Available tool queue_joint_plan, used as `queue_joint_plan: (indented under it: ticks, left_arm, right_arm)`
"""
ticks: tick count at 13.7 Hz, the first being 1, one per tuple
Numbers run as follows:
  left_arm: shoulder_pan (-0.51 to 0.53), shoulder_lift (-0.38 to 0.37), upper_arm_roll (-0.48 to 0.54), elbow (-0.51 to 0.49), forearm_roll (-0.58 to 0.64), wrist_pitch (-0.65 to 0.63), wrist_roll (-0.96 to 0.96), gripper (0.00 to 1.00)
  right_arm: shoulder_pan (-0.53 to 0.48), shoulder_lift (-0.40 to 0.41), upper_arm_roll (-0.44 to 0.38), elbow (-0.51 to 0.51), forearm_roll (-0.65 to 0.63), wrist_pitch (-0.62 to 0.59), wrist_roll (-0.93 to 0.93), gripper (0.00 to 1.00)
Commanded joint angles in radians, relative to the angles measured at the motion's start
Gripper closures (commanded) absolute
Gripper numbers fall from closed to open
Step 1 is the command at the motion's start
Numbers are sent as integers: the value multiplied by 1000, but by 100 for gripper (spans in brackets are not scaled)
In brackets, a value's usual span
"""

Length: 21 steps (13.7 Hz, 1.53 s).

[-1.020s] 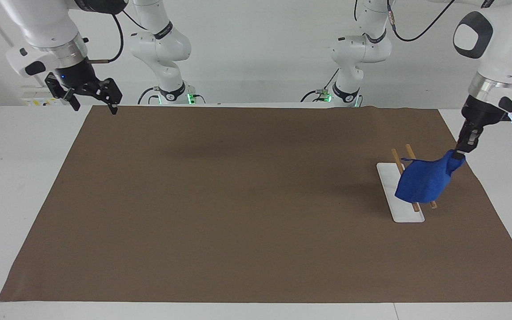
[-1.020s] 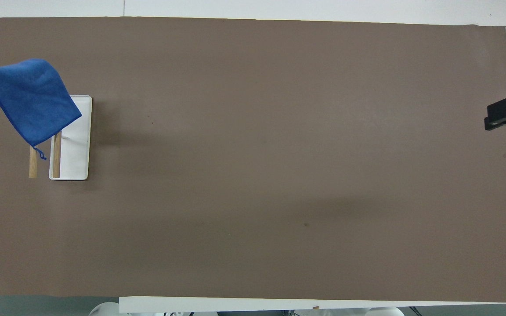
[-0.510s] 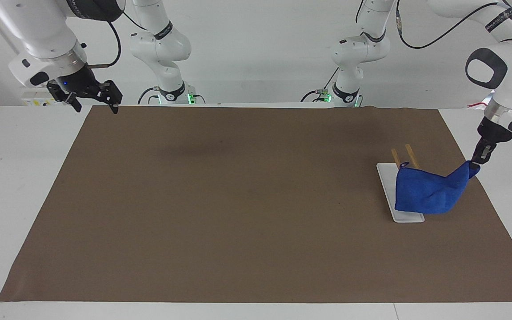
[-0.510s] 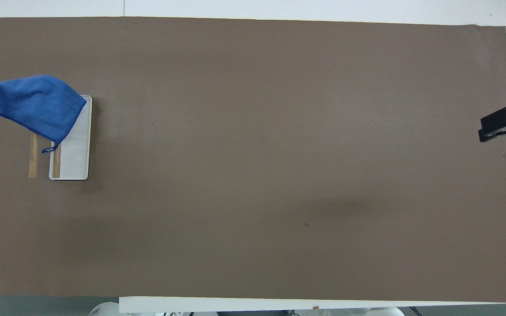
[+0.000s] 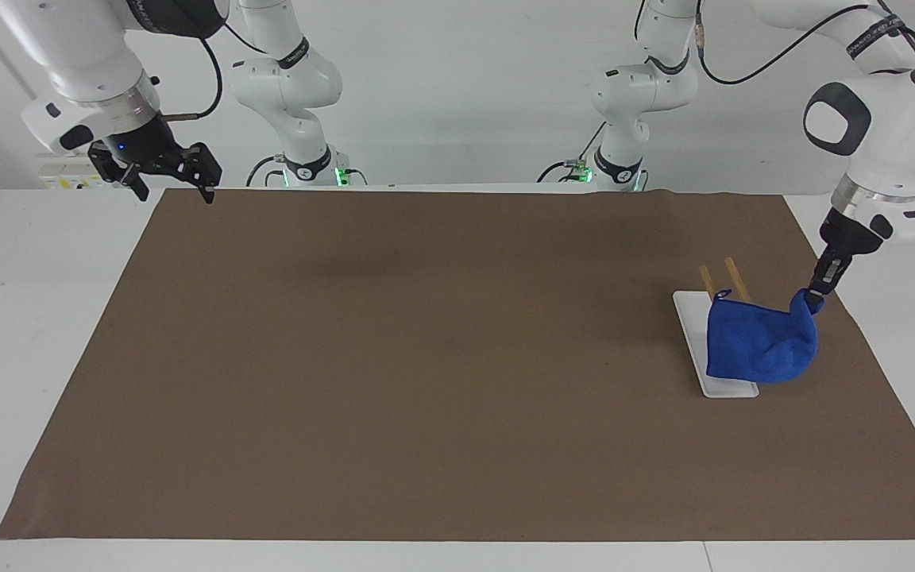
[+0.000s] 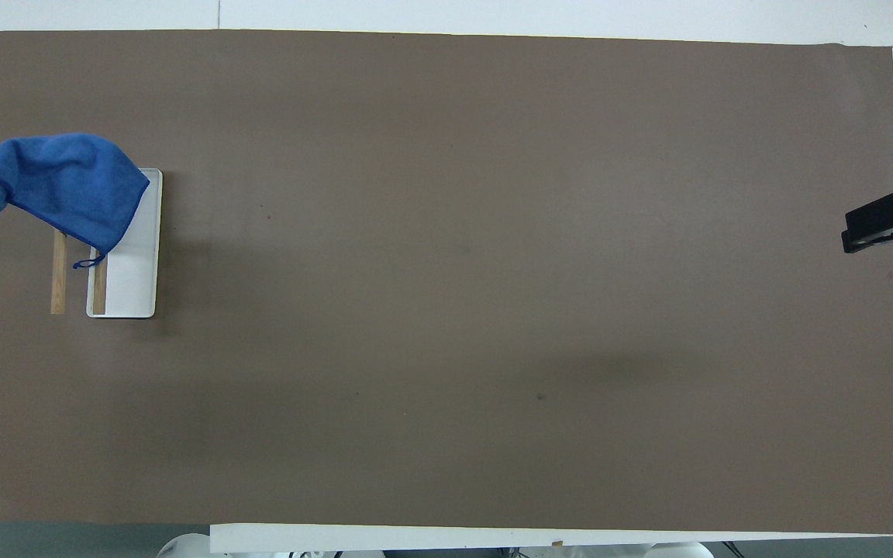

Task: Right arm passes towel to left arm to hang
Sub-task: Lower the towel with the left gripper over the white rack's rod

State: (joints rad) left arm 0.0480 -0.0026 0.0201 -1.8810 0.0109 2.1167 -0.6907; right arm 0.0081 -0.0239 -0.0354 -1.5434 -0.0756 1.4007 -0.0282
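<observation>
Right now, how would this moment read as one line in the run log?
left gripper: shut on towel corner | towel: draped over rack | right gripper: open, waiting over mat edge

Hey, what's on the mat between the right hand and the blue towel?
Nothing: in both views only bare brown mat lies between the open right hand and the towel, which hangs over the rack.

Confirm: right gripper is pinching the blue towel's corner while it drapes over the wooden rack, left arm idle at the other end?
Arms swapped. In the facing view the left gripper pinches the towel over the wooden rack; the right gripper waits open at the other end.
</observation>
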Motion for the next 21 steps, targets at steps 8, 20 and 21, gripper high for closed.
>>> queue_joint_plan:
  ticks: [8, 20, 21]
  left_arm:
    - [52, -89, 15, -145, -17, -83, 51, 0]
    - [24, -1, 3, 236, 34, -510, 219, 0]
    - [6, 0, 1, 261, 43, -561, 247, 0]
  right_arm:
    - [15, -13, -3, -23, 10, 23, -15, 0]
    - [7, -14, -3, -26, 19, 21, -15, 0]
    - [6, -14, -3, -26, 19, 17, -15, 0]
